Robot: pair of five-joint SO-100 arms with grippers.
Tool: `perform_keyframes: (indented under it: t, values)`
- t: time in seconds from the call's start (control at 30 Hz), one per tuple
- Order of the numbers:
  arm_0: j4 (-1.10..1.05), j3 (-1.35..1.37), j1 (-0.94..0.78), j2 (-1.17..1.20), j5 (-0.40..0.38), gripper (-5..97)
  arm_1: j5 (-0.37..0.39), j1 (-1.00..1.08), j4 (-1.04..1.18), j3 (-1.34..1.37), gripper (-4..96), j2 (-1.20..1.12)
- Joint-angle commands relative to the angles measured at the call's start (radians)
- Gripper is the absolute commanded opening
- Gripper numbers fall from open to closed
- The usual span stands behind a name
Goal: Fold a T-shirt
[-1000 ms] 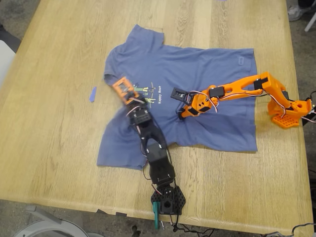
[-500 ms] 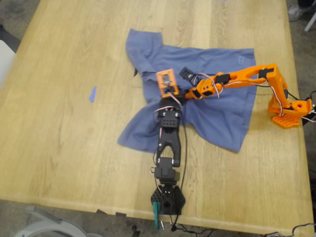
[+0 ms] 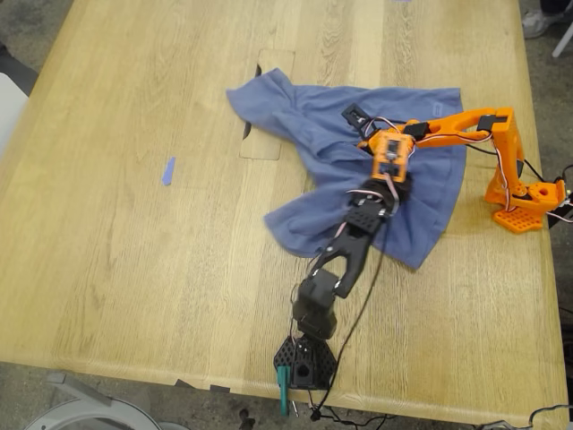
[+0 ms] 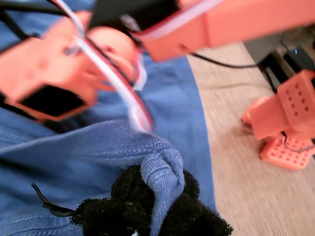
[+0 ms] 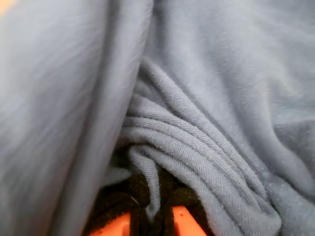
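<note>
On the far right part of the light wooden worktop (image 3: 134, 269) as the exterior view shows it: slate-blue cotton T-shirt (image 3: 304, 121), bunched and creased. Its long axis runs diagonally, one corner pointing far-left, the hem near-right. You cannot see the chest print, and the arms cover its middle. First tool (image 4: 147, 206), black-padded, pinches a fold of hem. Second tool (image 5: 150, 216), orange, is clamped on ridged folds, its view blurred at one side.
</note>
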Motion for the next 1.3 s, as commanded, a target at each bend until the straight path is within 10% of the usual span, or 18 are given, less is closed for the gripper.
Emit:
perform_keyframes:
  t: [0.0,0.73,0.97,1.27]
  values:
    - [0.034,-0.212,0.118,-0.037,-0.009,0,0.005,0.067,-0.006,-0.003,0.6,0.006]
    - [0.304,-0.647,0.252,-0.629,-0.026,2,0.009,0.081,-0.037,0.064,0.4,0.023]
    - [0.37,-0.669,0.207,-0.63,-0.014,43,0.009,0.086,-0.037,0.1,0.4,0.048]
    - [0.609,-0.853,0.169,-0.646,0.038,63,0.009,0.081,-0.025,0.126,0.3,0.071]
